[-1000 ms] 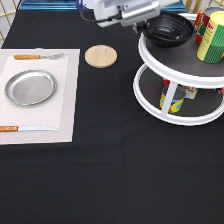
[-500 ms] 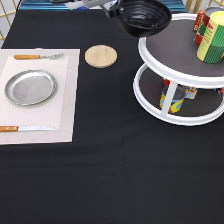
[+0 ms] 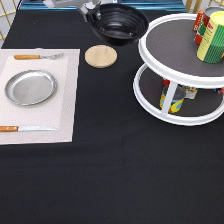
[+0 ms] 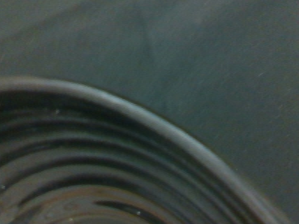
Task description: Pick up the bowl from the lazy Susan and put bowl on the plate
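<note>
My gripper (image 3: 91, 11) clamps the black bowl's (image 3: 119, 22) rim, holding it off the lazy Susan (image 3: 172, 50), beside the wooden disc (image 3: 100, 55), apart from the silver plate (image 3: 30, 87)

Bowl (image 3: 119, 22) glossy black, ridged; plate (image 3: 30, 87) silver; lazy Susan (image 3: 170, 47) white with dark grey shelves; tabletop (image 3: 110, 175) black.

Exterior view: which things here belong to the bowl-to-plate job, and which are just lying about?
Part of the job:
- bowl, held up off the lazy Susan, at the exterior view's top
- gripper, at the bowl's rim
- plate, bare, on the placemat

Just lying about:
- wooden disc
- fork and knife
- tins on the turntable's shelves
</note>
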Controlling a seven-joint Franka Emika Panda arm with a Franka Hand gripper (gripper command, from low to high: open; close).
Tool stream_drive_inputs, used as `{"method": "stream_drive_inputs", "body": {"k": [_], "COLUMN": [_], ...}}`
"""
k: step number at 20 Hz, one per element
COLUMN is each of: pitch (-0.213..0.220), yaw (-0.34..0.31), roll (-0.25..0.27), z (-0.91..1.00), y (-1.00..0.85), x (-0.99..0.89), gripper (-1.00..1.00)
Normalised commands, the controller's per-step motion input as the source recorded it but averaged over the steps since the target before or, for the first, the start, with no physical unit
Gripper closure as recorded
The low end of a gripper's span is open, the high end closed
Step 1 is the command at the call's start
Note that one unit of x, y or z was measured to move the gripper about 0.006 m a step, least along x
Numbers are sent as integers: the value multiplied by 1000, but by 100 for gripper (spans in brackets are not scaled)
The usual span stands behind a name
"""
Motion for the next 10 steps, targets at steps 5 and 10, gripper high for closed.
{"method": "stream_drive_inputs", "body": {"k": [5,10], "pitch": [-144,-66], "yaw": [-295,-238], "roll": [-2,0], "z": [-251,-160], "y": [-220,-388], "x": [-62,-91], "gripper": [100,100]}}
